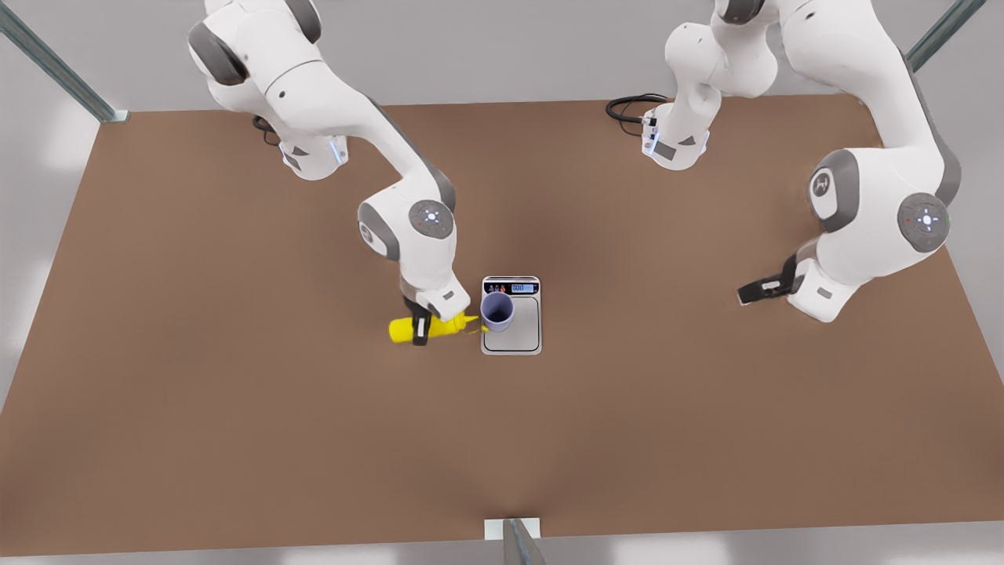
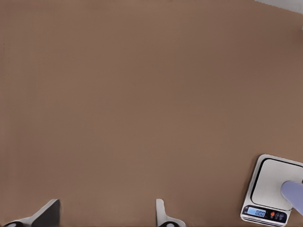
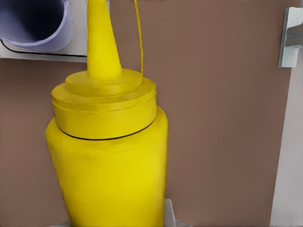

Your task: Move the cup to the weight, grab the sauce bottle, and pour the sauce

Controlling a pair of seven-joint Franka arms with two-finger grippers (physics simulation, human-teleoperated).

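Gripping the one sauce bottle (image 1: 423,327) around its body, the right gripper (image 1: 422,323) holds it tipped over on its side, the pointed nozzle reaching toward the cup (image 1: 497,311) on the front view's right. In the right wrist view the sauce bottle (image 3: 108,161) looms close, its nozzle ending just beside the cup (image 3: 35,23), and a thin yellow thread runs alongside the nozzle. The fingers are closed against the bottle's sides.

One cup stands upright on the weight (image 1: 511,315), toward the platform corner nearest the display strip and the bottle. There is a single weight, lying flat on the brown table (image 1: 235,408) near its middle, its small display lit.

The left gripper (image 1: 754,290) waits high over the table, well apart from the weight, on the front view's right. In the left wrist view its two fingers (image 2: 47,213) stand spread wide with nothing between them, bare table beyond, and the weight (image 2: 272,189) sits off in a corner with the cup (image 2: 293,194) partly seen on it.

Two arms, one bottle, one cup, one weight.
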